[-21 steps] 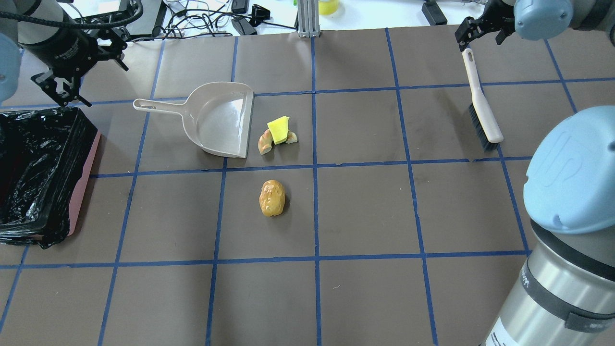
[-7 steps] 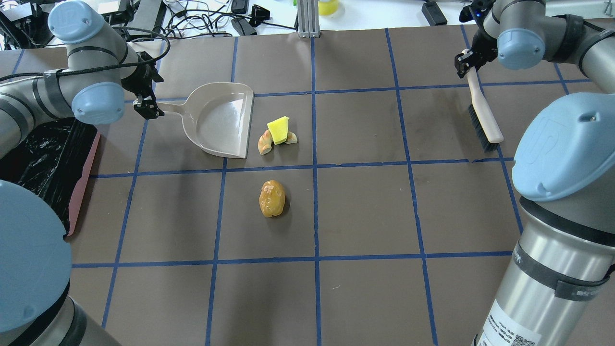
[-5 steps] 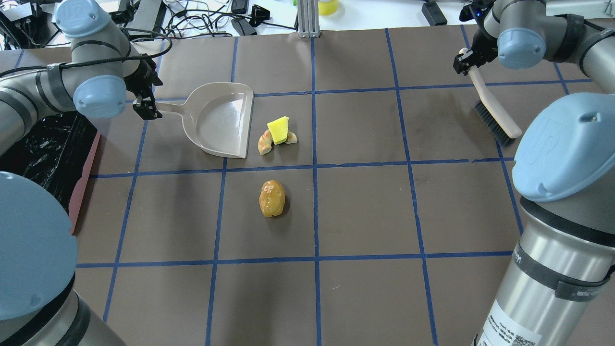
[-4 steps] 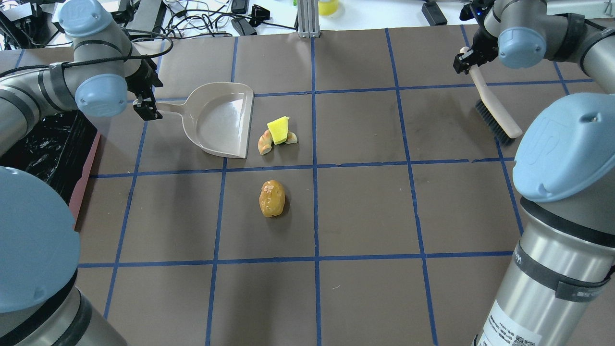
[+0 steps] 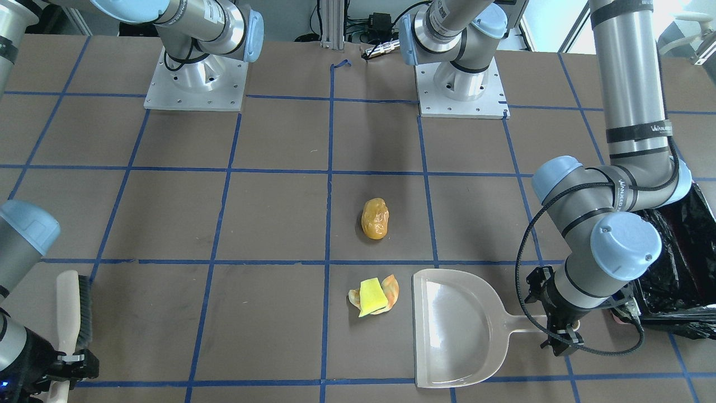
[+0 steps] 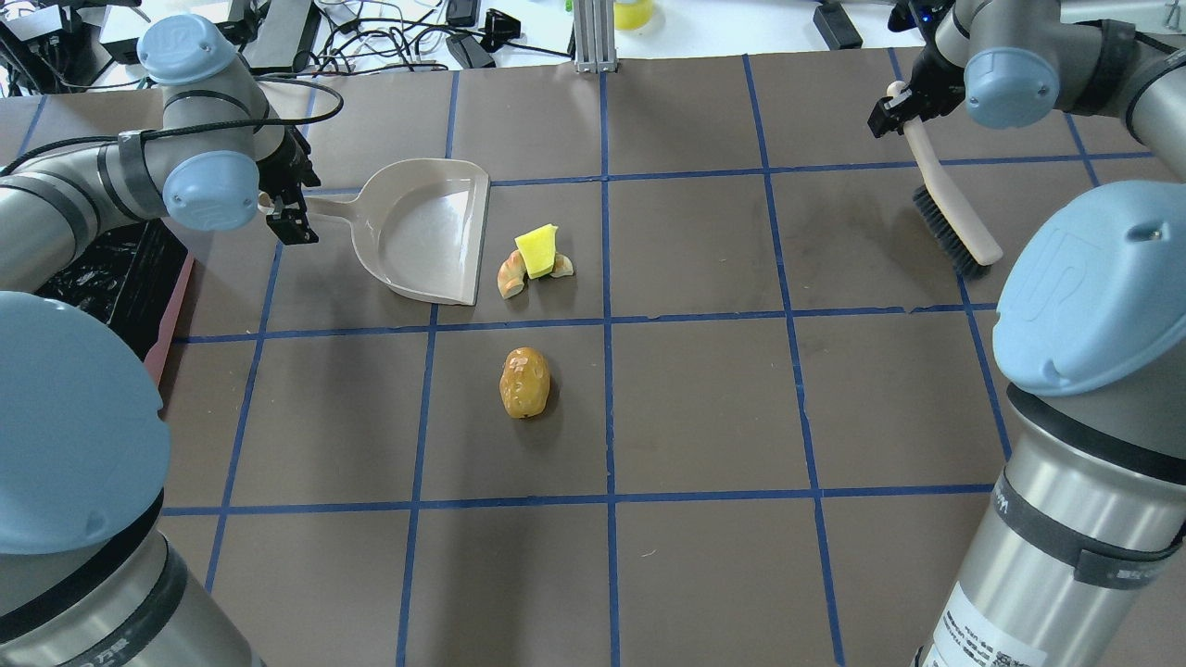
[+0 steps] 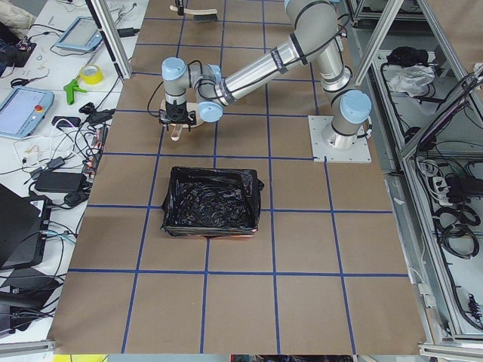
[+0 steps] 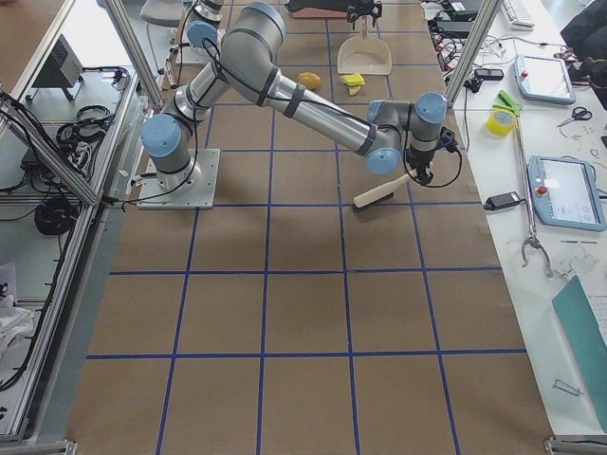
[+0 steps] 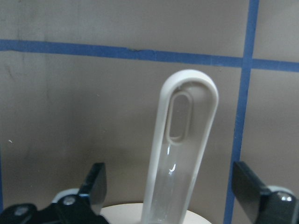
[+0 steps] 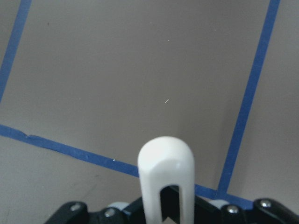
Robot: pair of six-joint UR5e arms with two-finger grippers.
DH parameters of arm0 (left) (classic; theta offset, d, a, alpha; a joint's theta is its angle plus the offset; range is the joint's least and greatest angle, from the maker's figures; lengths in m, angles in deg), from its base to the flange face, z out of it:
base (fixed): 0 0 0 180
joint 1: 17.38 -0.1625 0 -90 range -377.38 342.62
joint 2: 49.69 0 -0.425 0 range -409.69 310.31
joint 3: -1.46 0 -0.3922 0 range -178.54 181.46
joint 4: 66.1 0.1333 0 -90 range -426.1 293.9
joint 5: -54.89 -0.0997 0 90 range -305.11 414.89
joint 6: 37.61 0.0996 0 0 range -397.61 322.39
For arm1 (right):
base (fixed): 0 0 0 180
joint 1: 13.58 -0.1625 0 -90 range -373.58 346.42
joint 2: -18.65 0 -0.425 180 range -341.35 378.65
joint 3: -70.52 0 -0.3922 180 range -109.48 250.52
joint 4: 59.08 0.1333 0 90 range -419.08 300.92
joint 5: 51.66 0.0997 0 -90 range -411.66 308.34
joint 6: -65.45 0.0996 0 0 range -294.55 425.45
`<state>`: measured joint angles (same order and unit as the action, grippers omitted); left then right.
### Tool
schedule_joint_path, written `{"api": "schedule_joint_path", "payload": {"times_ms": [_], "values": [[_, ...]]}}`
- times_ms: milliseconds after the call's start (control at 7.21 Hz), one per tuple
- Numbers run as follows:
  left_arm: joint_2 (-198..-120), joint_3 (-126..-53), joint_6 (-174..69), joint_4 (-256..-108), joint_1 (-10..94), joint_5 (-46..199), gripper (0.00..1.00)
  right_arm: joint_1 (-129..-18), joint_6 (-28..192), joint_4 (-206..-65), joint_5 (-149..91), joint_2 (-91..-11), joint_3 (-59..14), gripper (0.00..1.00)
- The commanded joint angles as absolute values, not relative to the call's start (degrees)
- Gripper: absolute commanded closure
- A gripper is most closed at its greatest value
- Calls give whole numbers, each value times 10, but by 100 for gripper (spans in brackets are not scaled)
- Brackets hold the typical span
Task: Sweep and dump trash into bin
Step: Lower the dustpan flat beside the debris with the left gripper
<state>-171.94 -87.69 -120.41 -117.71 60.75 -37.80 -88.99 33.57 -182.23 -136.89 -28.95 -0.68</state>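
Brown, blue-taped counter [image 6: 704, 408]: at upper left the left claw [image 6: 295, 213] straddles the dustpan [image 6: 426, 232] handle, spread wide; at upper right the right claw [image 6: 895, 105] clenches the brush [image 6: 947, 202]. Mid-frame lies the trash [image 6: 536, 257], the bin [image 6: 111, 278] at left edge.

Overhead & front cams opposed, 2 sides, 2 wrist close-ups — same table [image 6: 704, 398].

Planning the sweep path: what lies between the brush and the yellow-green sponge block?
Nothing: in the overhead view the stretch from the brush to the yellow-green sponge block is bare brown mat, crossed only by blue tape lines.
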Motion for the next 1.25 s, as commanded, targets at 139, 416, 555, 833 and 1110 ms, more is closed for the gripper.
{"api": "schedule_joint_path", "payload": {"times_ms": [139,416,555,833,1110], "values": [[-1719,-873,-1183,-1171,608,-371,100,-889,303,-1828,-1366,-286,-10,71],[-1713,-873,-1135,-1150,608,-377,100,-886,300,-1828,-1365,-285,-10,65],[-1702,-873,-1125,-1150,608,-379,100,-885,300,-1829,-1364,-284,-10,57],[-1684,-879,-1086,-1149,609,-413,100,-884,302,-1828,-1364,-286,-3,47],[-1659,-905,-1086,-1159,615,-423,100,-872,299,-1827,-1359,-293,-7,47]]}}
